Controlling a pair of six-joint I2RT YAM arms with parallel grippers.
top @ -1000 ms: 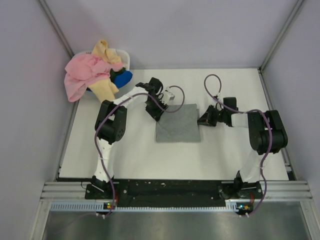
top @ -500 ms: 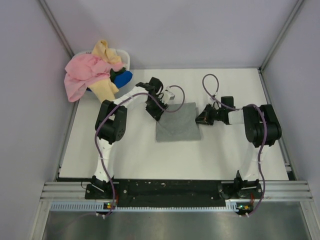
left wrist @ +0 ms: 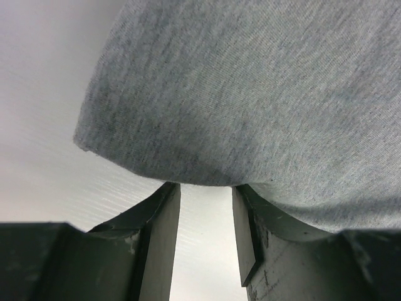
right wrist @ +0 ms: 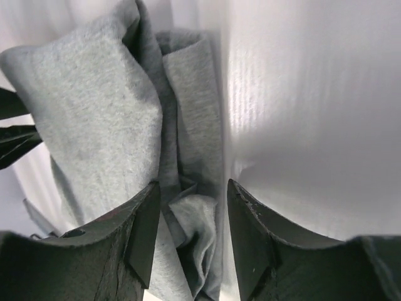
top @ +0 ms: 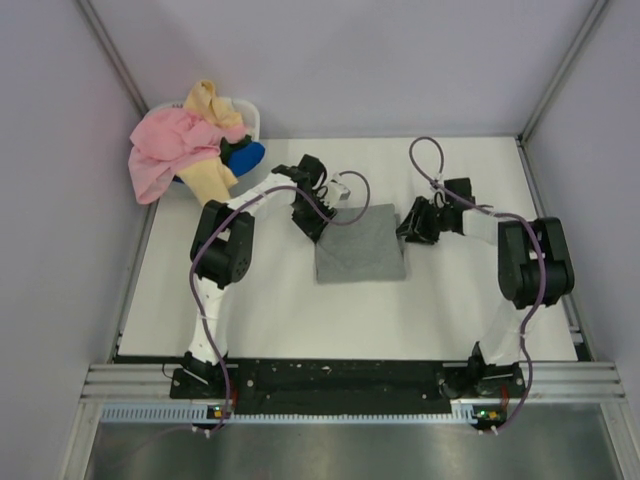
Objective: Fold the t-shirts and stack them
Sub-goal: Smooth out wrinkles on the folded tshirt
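Observation:
The folded heather grey t-shirt lies flat in the middle of the white table. My left gripper is at its far left corner, jaws open; in the left wrist view the grey cloth lies just past the fingertips, with bare table between them. My right gripper is at about the middle of the shirt's right edge, jaws open around the bunched layered edge, not closed on it. Pink, pale yellow and blue t-shirts are heaped at the back left.
A small white basket stands under the heap in the back left corner. Grey walls enclose the table on three sides. Purple cables loop above both wrists.
My right gripper has moved slightly right and away from me, still near the middle of the shirt's right edge. The grey shirt has shifted slightly right. The left arm has not moved.

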